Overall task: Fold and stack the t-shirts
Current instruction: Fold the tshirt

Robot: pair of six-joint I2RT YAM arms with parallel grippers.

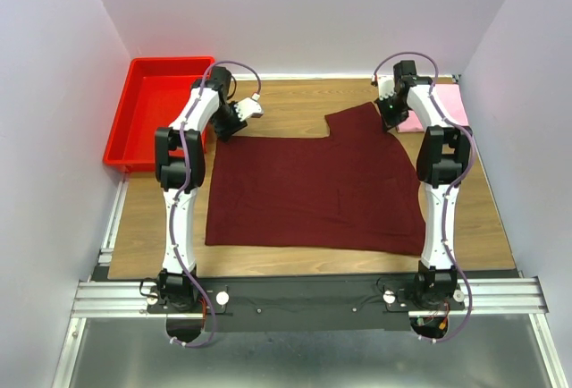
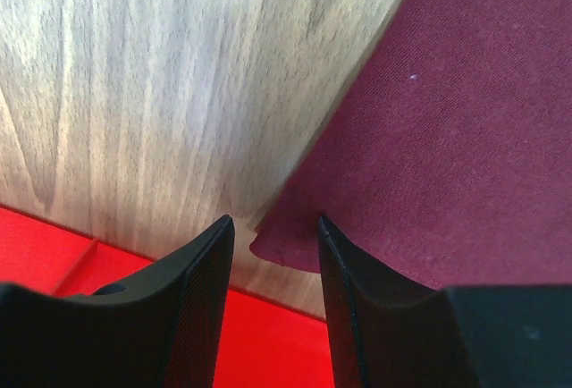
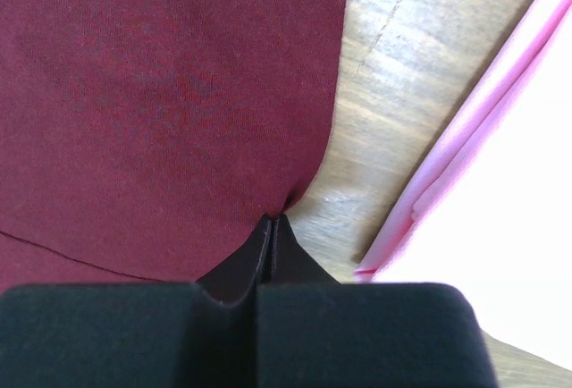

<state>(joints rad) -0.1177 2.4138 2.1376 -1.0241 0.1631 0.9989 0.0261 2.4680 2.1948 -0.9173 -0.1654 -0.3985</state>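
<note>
**one corner pinched, the other not yet caught**

the maroon t-shirt lies folded in half lengthwise in the middle of the worktop. my right pincer is clenched on a small pucker at the shirt's far right edge. my left pincer is released, and its fingers straddle the far left corner, with only the tip of the cloth between them.

my worry is the left side. the bite looks thin, so closing here could miss the corner or catch a sliver that slips on lifting. then the fold would go skewed, with one side dragged alone. the right pinch is small too and might let go under tension.

the folded pink t-shirt sits just beside the right pincer and could get swept along. the red bin is near the left wrist, so an outward swing could knock it.
</note>
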